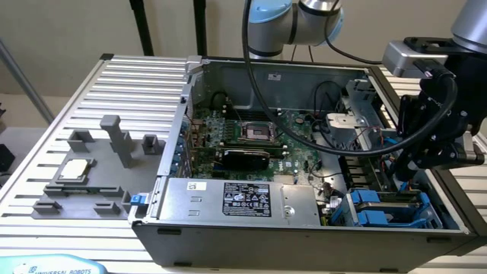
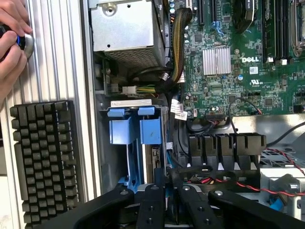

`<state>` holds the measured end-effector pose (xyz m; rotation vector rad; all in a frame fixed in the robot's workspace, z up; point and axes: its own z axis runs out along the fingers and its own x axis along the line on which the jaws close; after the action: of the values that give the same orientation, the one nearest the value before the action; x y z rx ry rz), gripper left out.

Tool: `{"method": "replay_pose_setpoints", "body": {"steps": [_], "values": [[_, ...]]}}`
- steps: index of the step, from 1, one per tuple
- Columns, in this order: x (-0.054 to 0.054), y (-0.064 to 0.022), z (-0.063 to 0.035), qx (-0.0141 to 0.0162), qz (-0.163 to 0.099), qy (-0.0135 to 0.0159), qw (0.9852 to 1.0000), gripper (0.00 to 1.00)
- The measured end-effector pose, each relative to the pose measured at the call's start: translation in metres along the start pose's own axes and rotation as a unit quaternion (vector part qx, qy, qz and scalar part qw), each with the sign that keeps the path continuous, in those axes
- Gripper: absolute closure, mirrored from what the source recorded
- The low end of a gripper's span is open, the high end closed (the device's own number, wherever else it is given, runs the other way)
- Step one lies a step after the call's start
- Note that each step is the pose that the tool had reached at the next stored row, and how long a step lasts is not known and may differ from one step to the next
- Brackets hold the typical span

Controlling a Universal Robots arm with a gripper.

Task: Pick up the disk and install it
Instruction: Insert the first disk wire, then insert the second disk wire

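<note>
Scene: an open computer case [image 1: 304, 228] lies on a slatted aluminium table [image 1: 137, 74], its motherboard [image 1: 251, 142] exposed.
Arm: a Universal Robots arm [image 1: 304, 20] reaches in from the exterior view's right, with black cables looping over the case.
Gripper: the black gripper [image 1: 402, 171] hangs low over the drive bay corner of the case at the exterior view's right; in the wrist view its fingers [image 2: 151, 200] stand close together on either side of a thin upright edge by the blue frames. Whether they are clamped on that edge or merely beside it I cannot tell.
Disk: the disk [image 2: 155, 160] appears to stand on edge inside the drive bay, a narrow grey strip just beside the blue plastic frames [image 2: 133, 126], directly ahead of the gripper; most of it is hidden.
Drive bay, exterior view: blue frames [image 1: 380, 208] sit in the lower corner of the case nearest the gripper.
Power supply: a silver box with a black label [image 1: 247, 200] along the near wall of the case.
Fixture: a grey holder plate [image 1: 84, 182] on the table at the exterior view's left, carrying a small square silver chip [image 1: 74, 169].
Keyboard: a black keyboard [image 2: 40, 162] lies on the table beside the case.
Person: a hand [image 2: 12, 43] holds a round button [image 2: 25, 42].
</note>
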<state>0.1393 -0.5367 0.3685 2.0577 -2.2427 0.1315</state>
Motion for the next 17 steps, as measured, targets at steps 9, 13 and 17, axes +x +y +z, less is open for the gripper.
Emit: {"method": "replay_pose_setpoints", "body": {"steps": [9, 13, 17], "values": [[0.003, 0.0116, 0.0007, 0.0056, -0.006, -0.0005, 1.0000, 0.84], [0.011, 0.0143, 0.0045, 0.0116, -0.007, -0.0038, 0.9999, 0.84], [0.015, 0.0153, 0.0094, 0.0161, -0.009, -0.0097, 0.9998, 0.84]]}}
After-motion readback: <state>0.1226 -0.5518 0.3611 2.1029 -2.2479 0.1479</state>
